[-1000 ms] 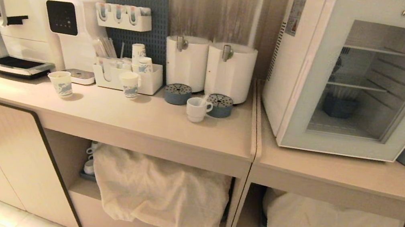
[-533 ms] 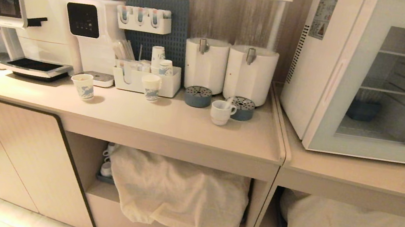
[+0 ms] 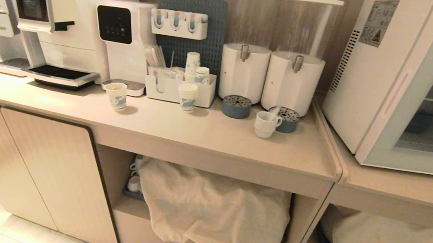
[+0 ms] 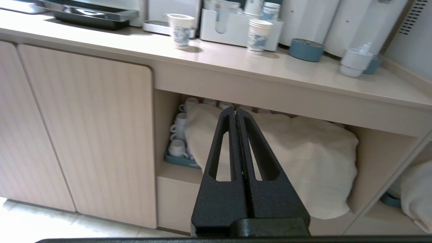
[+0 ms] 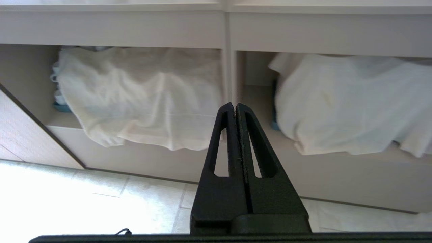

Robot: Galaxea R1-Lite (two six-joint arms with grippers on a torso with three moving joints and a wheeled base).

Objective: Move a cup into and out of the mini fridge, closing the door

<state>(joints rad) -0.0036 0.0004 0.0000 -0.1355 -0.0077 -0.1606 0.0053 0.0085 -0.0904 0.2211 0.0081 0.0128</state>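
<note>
Cup: I see the cup point(image 3: 266, 124) upright on the worktop point(image 3: 214, 134), toward its right edge, just in front of the right drink dispenser point(image 3: 292, 81) and touching a blue drip tray point(image 3: 285, 118).
Mini fridge: the mini fridge point(image 3: 380, 78) stands on the neighbouring worktop to the right, well apart from the cup.
Door: the door point(image 3: 419, 160) looks shut flat against the fridge front.
Left tool: my left tool point(image 4: 235, 113) is pressed fully together, empty, low before the open shelf with the draped cloth point(image 4: 287, 158).
Right tool: my right tool point(image 5: 235, 107) is likewise pinched together on nothing, low before the shelf divider.
</note>
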